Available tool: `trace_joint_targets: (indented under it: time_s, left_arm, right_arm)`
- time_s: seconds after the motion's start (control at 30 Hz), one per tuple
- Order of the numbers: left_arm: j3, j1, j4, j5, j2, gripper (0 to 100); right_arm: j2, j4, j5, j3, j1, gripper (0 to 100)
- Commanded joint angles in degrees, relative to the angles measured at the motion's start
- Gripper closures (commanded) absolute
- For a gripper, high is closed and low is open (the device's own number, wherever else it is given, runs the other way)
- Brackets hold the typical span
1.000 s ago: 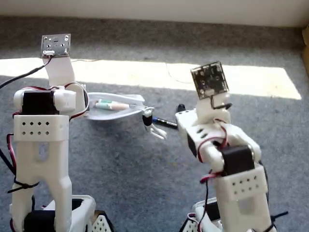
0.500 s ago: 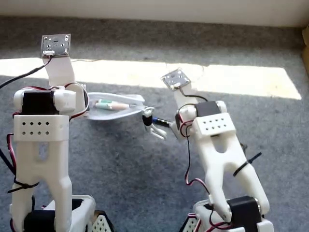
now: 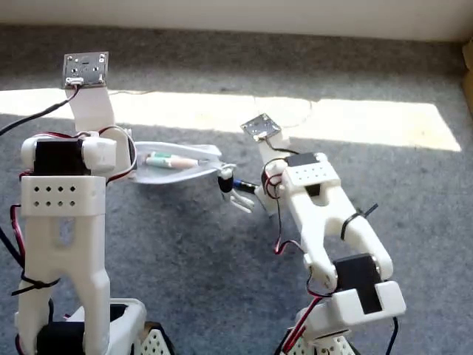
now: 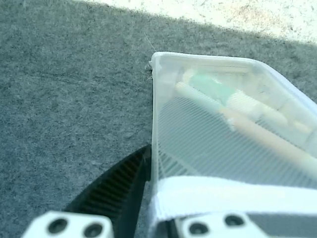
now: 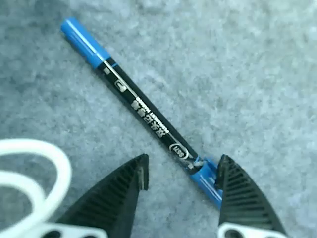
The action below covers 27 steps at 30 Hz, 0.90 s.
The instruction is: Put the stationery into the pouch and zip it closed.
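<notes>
A translucent white mesh pouch (image 3: 177,166) lies on the grey carpet between the arms, with a green-and-white marker and other sticks inside (image 4: 233,106). My left gripper (image 4: 151,198) is shut on the pouch's near edge. A black pen with blue ends (image 5: 141,109) lies on the carpet just right of the pouch (image 3: 247,186). My right gripper (image 5: 181,181) is open and low over the pen. Its two black fingers (image 5: 124,191) stand on either side of the pen's lower blue end, not touching it.
A white loop (image 5: 34,183) lies beside the right gripper, near the pouch's mouth (image 3: 240,198). A sunlit strip crosses the carpet (image 3: 369,122) behind the arms. The carpet in front of the pen is bare.
The right arm has swung forward and down towards the pen beside the pouch. The left arm and the pouch have stayed put.
</notes>
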Motion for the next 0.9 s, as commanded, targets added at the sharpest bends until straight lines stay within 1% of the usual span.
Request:
trace_joint_targets:
  time_s: [0.0, 0.1, 0.2, 0.37, 0.6, 0.7, 0.87]
  left_arm:
    - [0.31, -0.48, -1.05, 0.0, 0.75, 99]
    - [0.31, -0.48, -1.05, 0.0, 0.75, 99]
    - [0.31, -0.57, -1.05, 0.0, 0.75, 99]
    - [0.31, -0.57, -1.05, 0.0, 0.75, 99]
    - [0.31, -0.57, -1.05, 0.0, 0.75, 99]
    - [0.31, -0.57, -1.05, 0.0, 0.75, 99]
    - [0.31, -0.57, -1.05, 0.0, 0.75, 99]
  right_arm:
    - [2.15, -1.8, 0.53, -7.25, 0.84, 85.4]
    - [4.7, -1.8, 0.44, -8.92, 1.98, 94.3]
    - [6.73, -1.8, 0.35, -10.07, 3.56, 98.1]
    - [8.22, -1.8, 0.35, -11.12, 5.32, 98.1]
    - [8.22, -0.75, 0.44, -11.12, 5.41, 98.1]
    - [8.04, 4.62, 0.53, -13.49, 5.05, 97.4]
    - [8.04, 15.87, 0.18, -22.46, 5.05, 88.2]
